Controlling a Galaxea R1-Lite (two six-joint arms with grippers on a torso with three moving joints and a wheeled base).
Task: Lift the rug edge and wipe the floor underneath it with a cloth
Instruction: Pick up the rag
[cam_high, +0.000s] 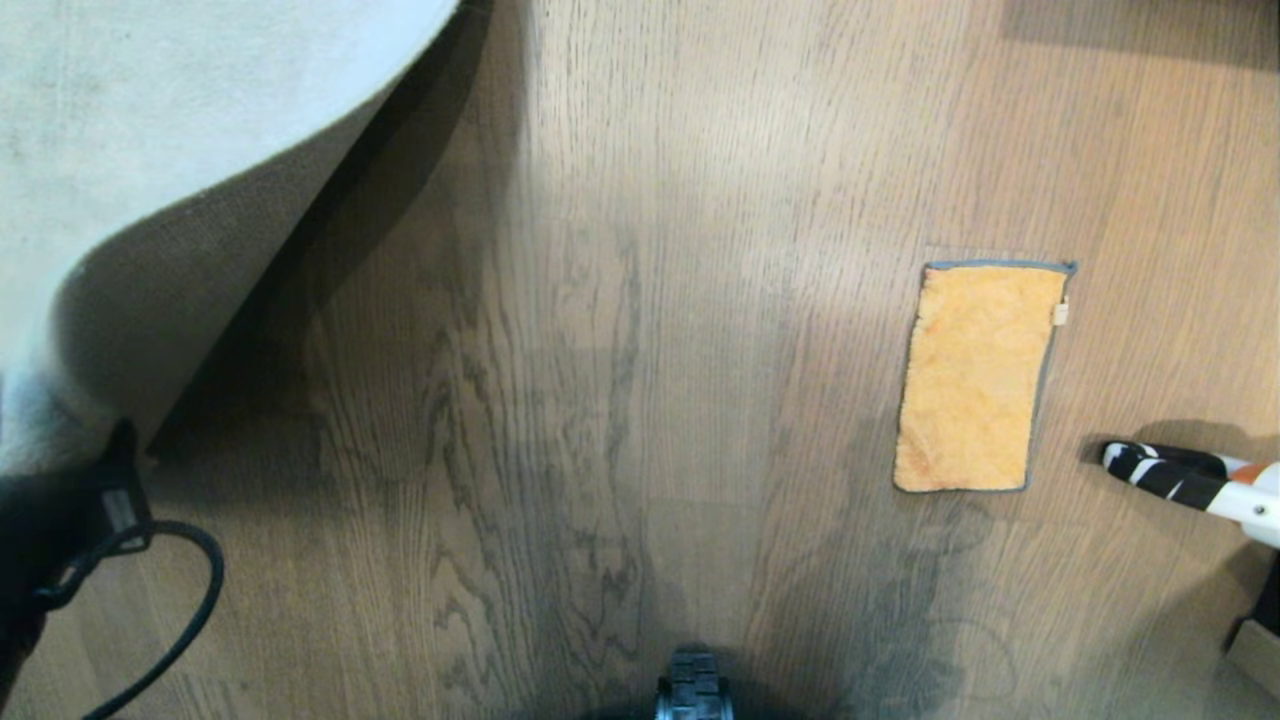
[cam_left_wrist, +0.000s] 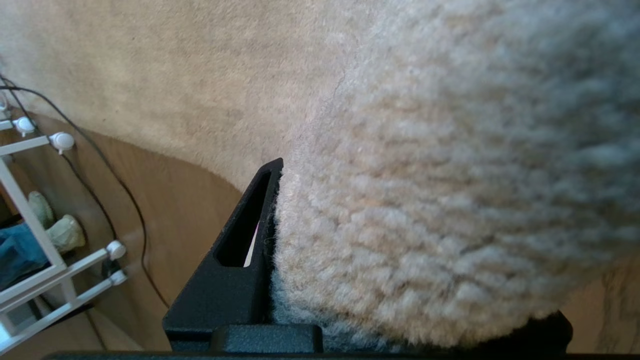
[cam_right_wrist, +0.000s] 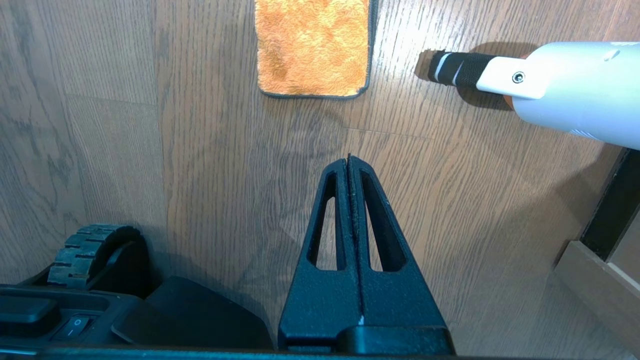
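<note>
One pale grey-beige short-pile rug edge (cam_high: 150, 150) hangs raised above the grey-brown plank floor (cam_high: 600, 400), the orange fluffy cloth (cam_high: 975, 378) lying flat. The left tool (cam_left_wrist: 280, 210) clamps the rug pile. The right tool (cam_right_wrist: 348, 165) hovers clenched, empty, near the cloth.

home room | wood-plank floor (cam_high: 640, 300) | pile rug (cam_high: 150, 110) | white rack (cam_left_wrist: 35, 260)

No readable words, brands or numbers from my station. Only sign: rocker switch (cam_right_wrist: 74, 320) on base housing, lower left of right wrist view, carries "O" and "I" marks. White tag (cam_high: 1061, 314) on cloth (cam_high: 975, 380): print too small to read.
</note>
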